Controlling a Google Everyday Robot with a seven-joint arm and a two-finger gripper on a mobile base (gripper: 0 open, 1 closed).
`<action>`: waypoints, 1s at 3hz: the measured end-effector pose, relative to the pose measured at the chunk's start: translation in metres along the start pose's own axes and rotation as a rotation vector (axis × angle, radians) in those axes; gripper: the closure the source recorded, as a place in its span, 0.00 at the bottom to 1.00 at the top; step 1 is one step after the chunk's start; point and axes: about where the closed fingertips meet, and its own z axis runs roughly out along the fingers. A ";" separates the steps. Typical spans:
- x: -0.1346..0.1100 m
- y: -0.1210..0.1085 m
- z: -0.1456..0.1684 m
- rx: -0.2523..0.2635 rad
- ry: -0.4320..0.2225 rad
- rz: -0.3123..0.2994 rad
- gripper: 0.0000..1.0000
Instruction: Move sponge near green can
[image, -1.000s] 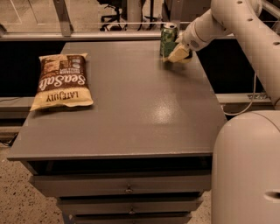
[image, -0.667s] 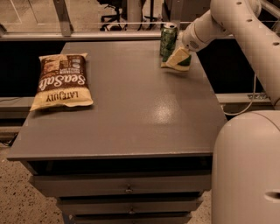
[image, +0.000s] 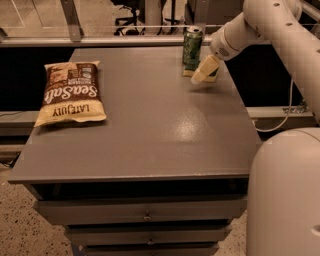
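The green can (image: 192, 46) stands upright at the far right of the grey table (image: 150, 125). The sponge (image: 187, 72) shows at the can's base on the side nearer the camera, touching or almost touching it; only its pale edge and a dark corner show, and whether it rests on the table I cannot tell. My gripper (image: 204, 71) hangs from the white arm (image: 240, 30) directly over and in front of the sponge, just right of the can, and hides most of it.
A brown and cream chip bag (image: 71, 92) lies flat at the table's left. The table's right edge runs just past the gripper. Drawers (image: 145, 215) sit under the tabletop. The robot's white body (image: 285, 195) fills the lower right.
The gripper has opened wider and stayed almost in place beside the can. The can and chip bag have not moved.
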 end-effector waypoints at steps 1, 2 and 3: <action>0.022 -0.001 -0.042 0.038 -0.039 0.055 0.00; 0.041 -0.005 -0.082 0.069 -0.103 0.089 0.00; 0.066 -0.009 -0.126 0.116 -0.187 0.146 0.00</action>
